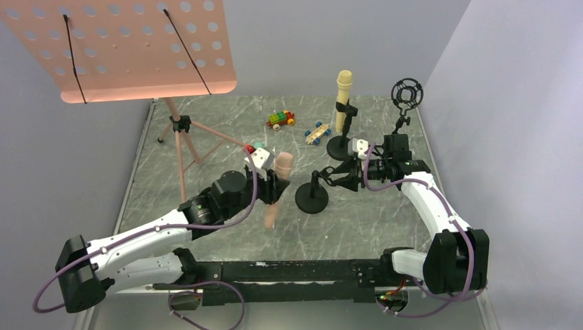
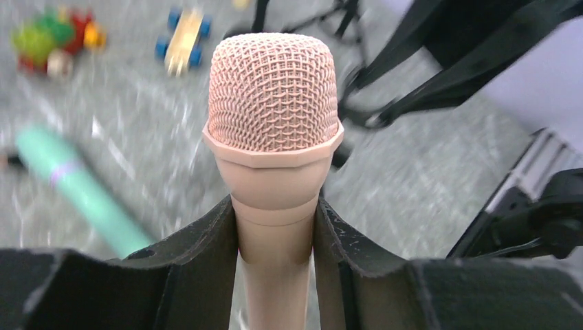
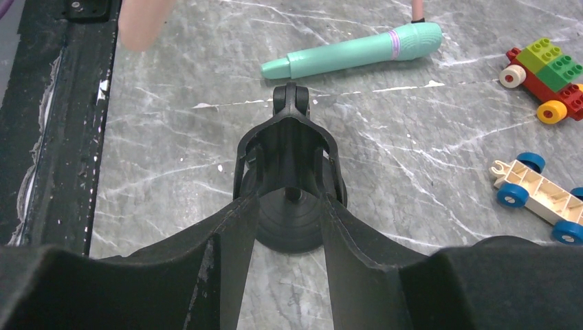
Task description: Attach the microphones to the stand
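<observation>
My left gripper (image 2: 275,213) is shut on the neck of the peach-pink microphone (image 2: 273,103), held off the table just left of a small black stand (image 1: 311,199). In the top view this microphone (image 1: 283,165) is blurred. My right gripper (image 3: 289,196) is part open around that stand's clip (image 3: 289,137), one finger on each side, above its round base (image 3: 289,230). The mint-green microphone (image 3: 357,51) lies flat on the table beyond the stand. The pale yellow microphone (image 1: 344,93) stands upright, clipped in a second black stand (image 1: 340,146) at the back.
A third stand with an empty round shock mount (image 1: 407,93) is at the back right. Two toy cars (image 1: 280,119) (image 1: 317,133) lie near the back. A pink music stand (image 1: 130,48) on a tripod (image 1: 182,148) fills the back left.
</observation>
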`<control>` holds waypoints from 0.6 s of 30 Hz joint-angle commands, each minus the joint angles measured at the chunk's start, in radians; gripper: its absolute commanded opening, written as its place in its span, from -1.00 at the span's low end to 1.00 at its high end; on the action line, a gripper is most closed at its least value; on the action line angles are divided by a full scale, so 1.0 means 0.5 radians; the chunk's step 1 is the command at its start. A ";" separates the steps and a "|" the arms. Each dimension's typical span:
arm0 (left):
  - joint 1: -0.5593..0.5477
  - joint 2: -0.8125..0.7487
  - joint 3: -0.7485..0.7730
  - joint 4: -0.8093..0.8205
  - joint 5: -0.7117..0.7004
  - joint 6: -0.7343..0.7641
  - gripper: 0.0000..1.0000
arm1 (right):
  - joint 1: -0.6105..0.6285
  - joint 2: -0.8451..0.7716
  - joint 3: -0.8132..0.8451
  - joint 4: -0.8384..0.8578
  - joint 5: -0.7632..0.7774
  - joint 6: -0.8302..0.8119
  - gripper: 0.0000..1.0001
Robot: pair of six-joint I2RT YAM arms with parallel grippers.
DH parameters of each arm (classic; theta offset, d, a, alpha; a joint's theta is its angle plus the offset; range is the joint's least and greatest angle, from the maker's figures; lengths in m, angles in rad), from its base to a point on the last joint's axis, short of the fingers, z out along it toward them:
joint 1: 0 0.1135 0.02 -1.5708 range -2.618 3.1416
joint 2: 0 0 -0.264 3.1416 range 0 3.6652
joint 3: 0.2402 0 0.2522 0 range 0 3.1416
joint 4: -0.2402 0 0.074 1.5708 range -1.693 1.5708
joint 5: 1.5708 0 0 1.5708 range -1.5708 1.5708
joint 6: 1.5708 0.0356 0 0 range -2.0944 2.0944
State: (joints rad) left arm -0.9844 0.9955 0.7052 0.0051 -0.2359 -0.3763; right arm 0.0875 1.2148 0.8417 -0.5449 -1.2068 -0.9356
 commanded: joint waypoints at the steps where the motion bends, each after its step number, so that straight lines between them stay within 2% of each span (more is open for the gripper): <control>1: -0.004 -0.095 0.046 0.773 0.311 0.527 -0.76 | 0.012 -0.018 -0.025 -0.048 -0.067 -0.075 0.02; 5: -0.001 0.021 0.177 1.025 0.449 0.672 -0.78 | 0.013 -0.018 -0.027 -0.045 -0.071 -0.074 0.01; 8: 0.002 0.174 0.230 1.345 0.556 0.705 -0.79 | 0.010 -0.015 -0.027 -0.051 -0.068 -0.083 0.01; 14: 0.039 0.495 0.389 1.820 0.690 0.638 -0.81 | 0.014 -0.005 -0.027 -0.062 -0.079 -0.091 0.01; 18: 0.068 0.653 0.454 2.091 0.676 0.530 -0.83 | 0.013 0.002 -0.021 -0.079 -0.085 -0.109 0.01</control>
State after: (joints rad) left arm -0.9657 1.2835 0.8707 0.7956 0.0666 -0.0692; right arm 0.0875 1.2152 0.8417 -0.5495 -1.2133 -0.9470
